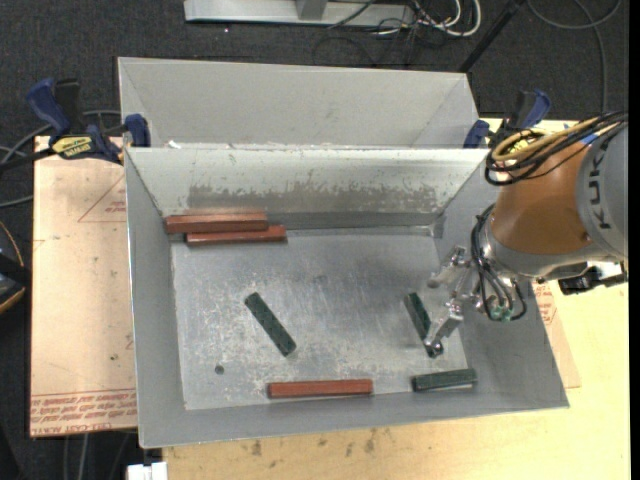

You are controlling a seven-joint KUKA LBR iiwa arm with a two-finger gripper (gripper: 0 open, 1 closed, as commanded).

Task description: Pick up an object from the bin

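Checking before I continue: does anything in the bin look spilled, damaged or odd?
Nothing stands out. Two reddish-brown bars by the back wall, a third reddish-brown bar at the front and three dark green bars all lie flat and whole on the bin floor. The gripper is beside the right green bar.

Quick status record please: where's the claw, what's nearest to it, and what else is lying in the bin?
position: claw down at the right side of the bin
nearest: tilted green bar, just left of the claw
next: front green bar, lying nearer the front
rest: middle green bar; front brown bar; back brown bars, side by side
grip: cannot tell
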